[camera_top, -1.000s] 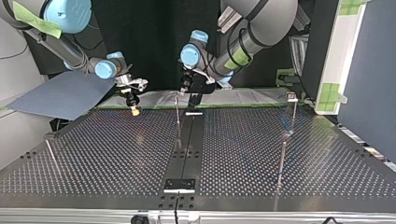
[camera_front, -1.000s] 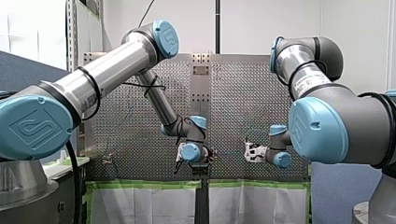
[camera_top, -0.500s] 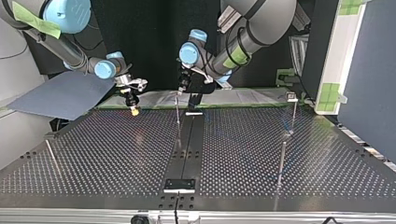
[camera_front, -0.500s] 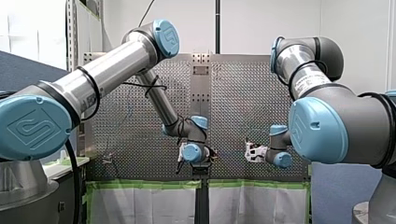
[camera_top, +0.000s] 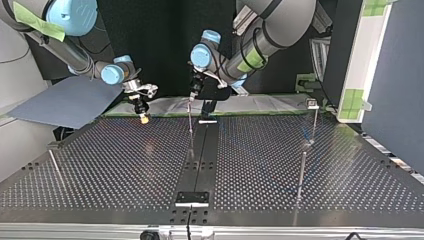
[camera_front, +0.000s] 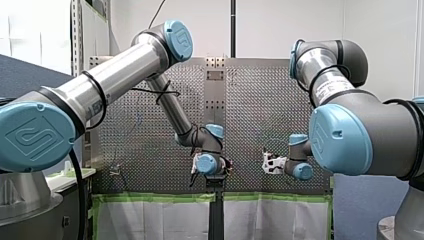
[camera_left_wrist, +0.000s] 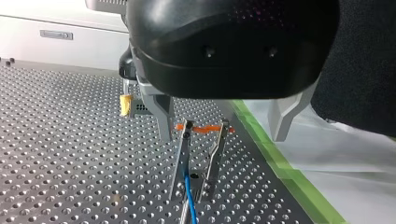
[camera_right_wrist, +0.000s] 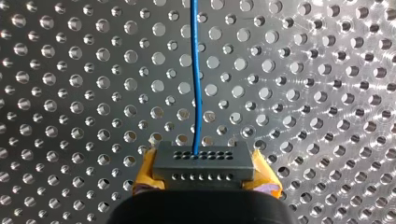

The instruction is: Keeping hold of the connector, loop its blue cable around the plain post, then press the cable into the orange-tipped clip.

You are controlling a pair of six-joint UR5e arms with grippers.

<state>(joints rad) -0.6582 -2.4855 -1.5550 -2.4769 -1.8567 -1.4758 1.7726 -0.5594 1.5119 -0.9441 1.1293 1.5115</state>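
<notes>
right jaws clamped on connector (camera_right_wrist: 203,165) | blue cable (camera_right_wrist: 194,70) cut off ahead | left jaws wide open, empty, orange-tipped clip (camera_left_wrist: 183,154) between them

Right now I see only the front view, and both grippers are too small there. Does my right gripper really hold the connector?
Observer: Yes. In the right wrist view the right gripper clamps the connector between its yellow pads.
Operator: Is the left gripper open?
Observer: Yes. The left wrist view shows the left gripper with its fingers apart, holding nothing.
Operator: Where is the clip?
Observer: The orange-tipped clip stands just ahead of those fingers, with a blue cable at its foot.
</notes>
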